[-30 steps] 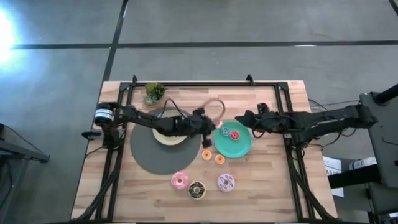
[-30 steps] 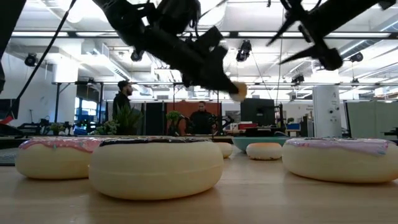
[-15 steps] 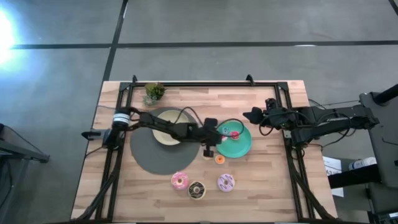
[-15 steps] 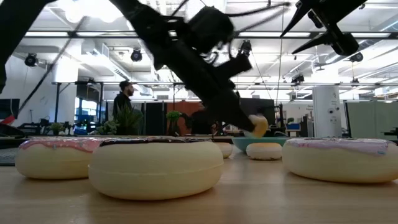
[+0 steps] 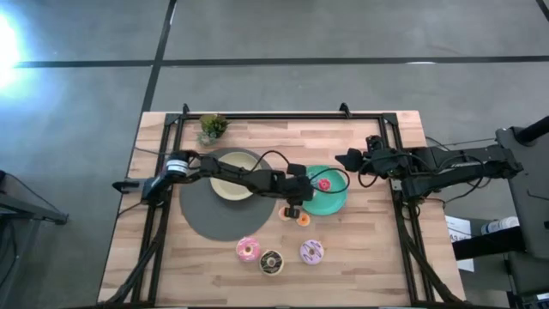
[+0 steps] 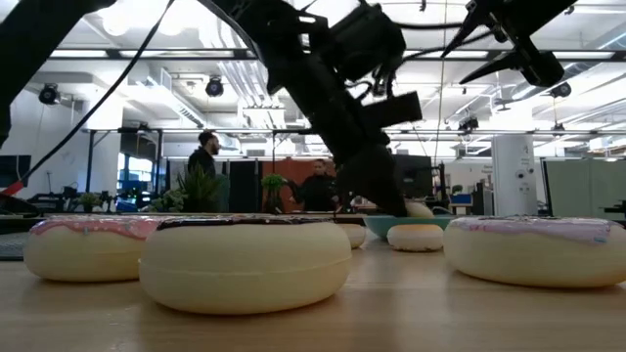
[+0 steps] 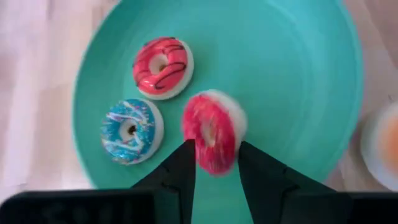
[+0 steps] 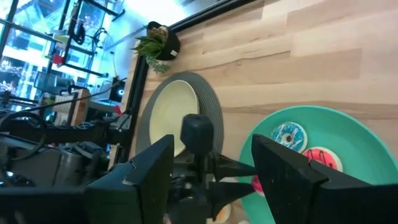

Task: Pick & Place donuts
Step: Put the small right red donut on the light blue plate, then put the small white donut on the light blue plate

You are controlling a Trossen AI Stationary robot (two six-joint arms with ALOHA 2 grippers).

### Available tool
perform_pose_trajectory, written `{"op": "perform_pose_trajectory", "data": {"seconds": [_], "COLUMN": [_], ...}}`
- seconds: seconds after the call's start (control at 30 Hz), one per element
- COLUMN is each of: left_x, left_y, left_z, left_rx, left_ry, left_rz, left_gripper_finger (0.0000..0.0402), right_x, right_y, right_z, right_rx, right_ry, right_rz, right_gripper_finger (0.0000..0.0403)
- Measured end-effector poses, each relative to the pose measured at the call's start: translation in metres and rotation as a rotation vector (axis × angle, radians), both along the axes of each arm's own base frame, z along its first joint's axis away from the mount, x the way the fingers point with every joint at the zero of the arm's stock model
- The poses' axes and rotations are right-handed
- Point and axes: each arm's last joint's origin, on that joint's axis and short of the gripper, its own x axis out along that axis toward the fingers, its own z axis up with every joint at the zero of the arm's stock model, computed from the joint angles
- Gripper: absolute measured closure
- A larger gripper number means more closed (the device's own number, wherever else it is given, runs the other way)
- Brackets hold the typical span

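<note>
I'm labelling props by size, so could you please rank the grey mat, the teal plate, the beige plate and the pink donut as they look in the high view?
1. Grey mat
2. Teal plate
3. Beige plate, partly hidden by the left arm, so only roughly smaller than the teal one
4. Pink donut

A: Where does the overhead camera sit?
B: High above, facing straight down on the whole desk (image 5: 360,249).
A: And the low one?
B: At desk height, looking level into the room, very near the front donuts (image 6: 245,262).
A: The wrist cameras?
B: Left looks closely down into the teal plate (image 7: 298,81); right sees that same plate (image 8: 348,137) from farther off.
</note>
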Motion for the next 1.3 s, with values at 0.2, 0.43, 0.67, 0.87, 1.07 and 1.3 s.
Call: {"op": "perform_pose_trajectory", "data": {"seconds": [0.2, 0.43, 0.67, 0.87, 1.07, 1.3], "left_x": [0.0, -0.014, -0.048, -0.094, -0.123, -0.134], "left_y": [0.002, -0.005, -0.006, -0.004, -0.036, -0.064], "left_z": [0.002, 0.016, 0.047, 0.036, 0.023, -0.003], "left_rx": [0.028, -0.054, -0.212, -0.548, -0.441, -0.247], "left_ry": [-0.004, 0.067, 0.039, 0.09, 0.035, 0.056], "left_rz": [0.026, 0.026, 0.062, 0.072, -0.107, -0.138], "left_gripper_finger": [0.0301, 0.0301, 0.0301, 0.0301, 0.0302, 0.0303], "right_x": [-0.001, -0.003, -0.002, 0.008, 0.031, 0.062], "right_y": [0.0, 0.0, 0.004, 0.01, 0.022, 0.051], "right_z": [-0.001, -0.001, -0.009, -0.02, -0.044, -0.073], "right_rx": [0.0, 0.009, 0.014, -0.063, -0.187, -0.334], "right_ry": [0.014, 0.018, 0.119, 0.236, 0.423, 0.575], "right_rz": [0.002, 0.025, 0.194, 0.364, 0.622, 0.903], "right_gripper_finger": [0.0195, 0.0195, 0.0195, 0.0197, 0.0205, 0.0216]}}
